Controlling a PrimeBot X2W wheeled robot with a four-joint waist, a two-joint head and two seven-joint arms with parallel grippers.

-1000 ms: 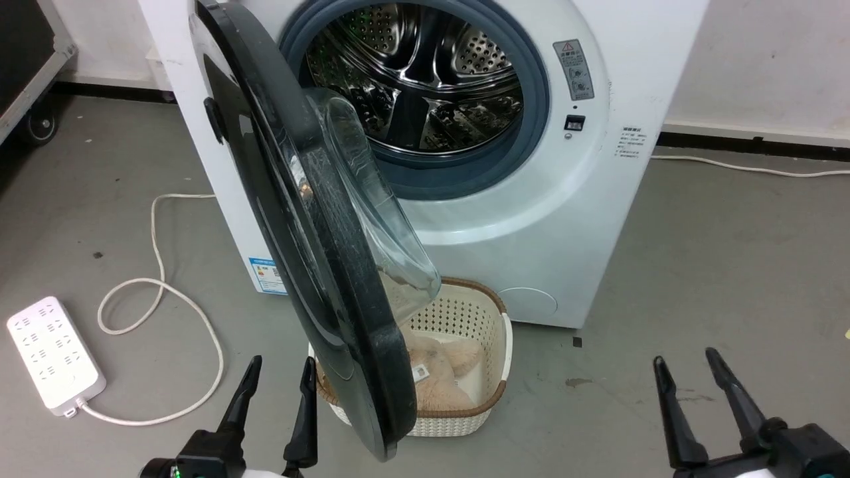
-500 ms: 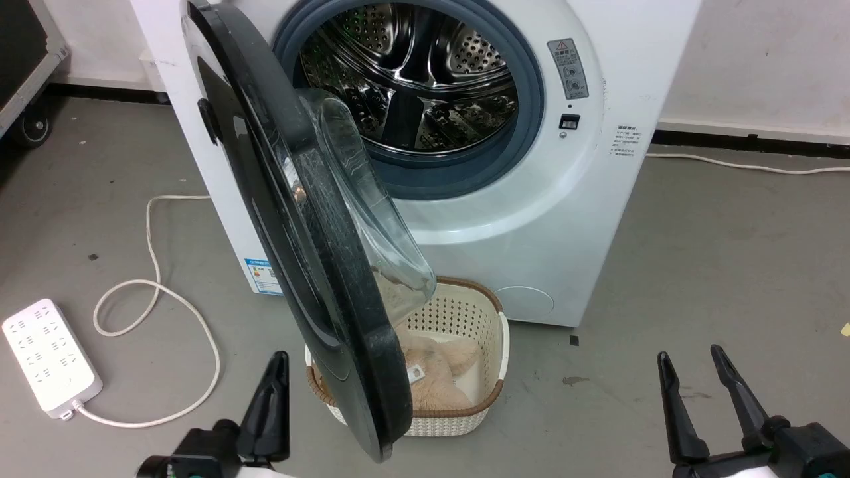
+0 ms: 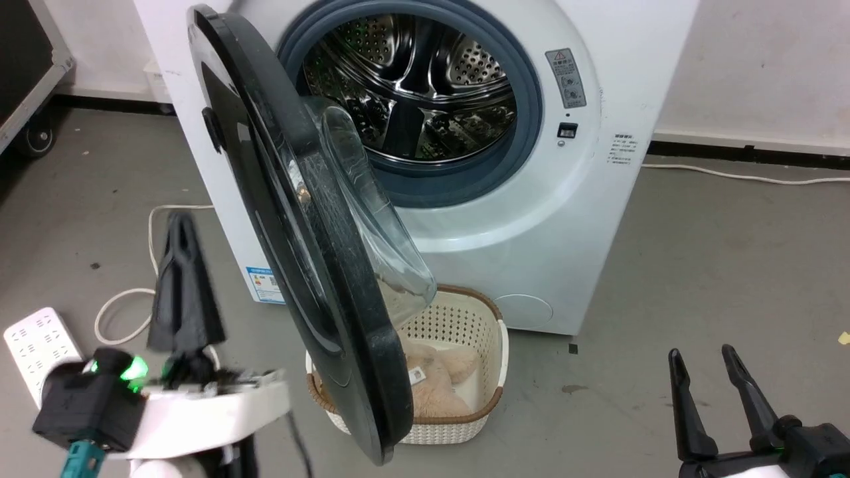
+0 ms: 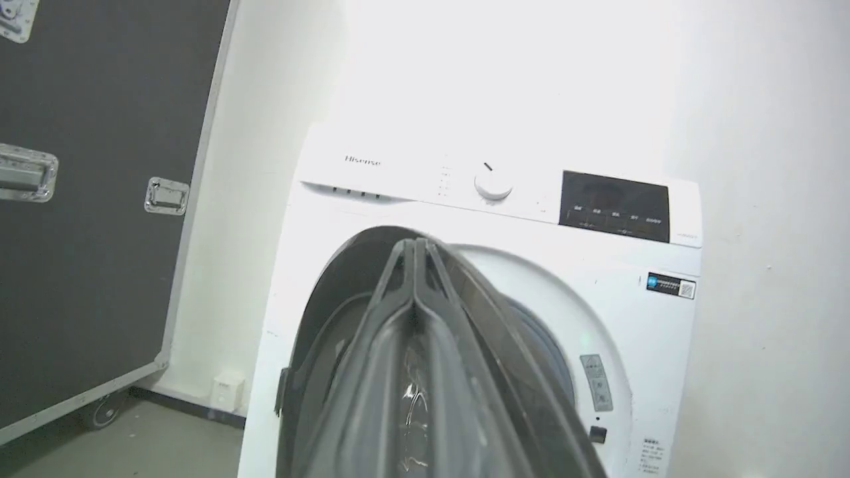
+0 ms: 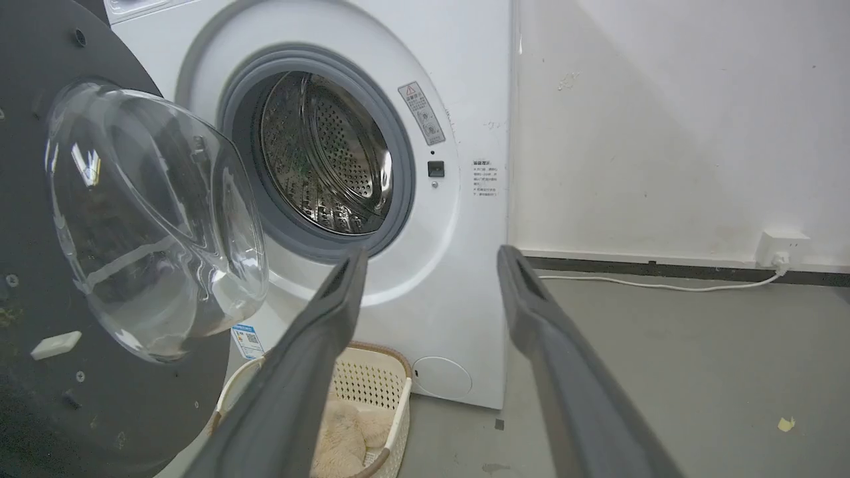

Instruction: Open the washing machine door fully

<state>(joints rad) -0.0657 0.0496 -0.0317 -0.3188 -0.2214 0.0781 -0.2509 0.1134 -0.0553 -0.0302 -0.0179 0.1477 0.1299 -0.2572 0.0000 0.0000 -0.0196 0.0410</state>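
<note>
Left gripper (image 3: 178, 222) risen beside glossy black washing machine door (image 3: 279, 199), jaws pressed together, right gripper (image 3: 700, 358) jaws apart, door half-open

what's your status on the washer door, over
Left gripper shut, empty, raised left of the washing machine door. Right gripper open, idle. Door partly open, not fully. Basket on floor beneath door's edge.

Grey concrete floor (image 3: 730, 265) w/ scuffs, white wall (image 5: 664, 119) behind, black skirting strip (image 5: 664, 269) along its base. Black flight case (image 4: 86, 232) w/ metal edging on castors at left. White power strip (image 3: 30, 342) & looped cable (image 3: 151, 236) on floor; socket (image 5: 785, 242) low on wall
</note>
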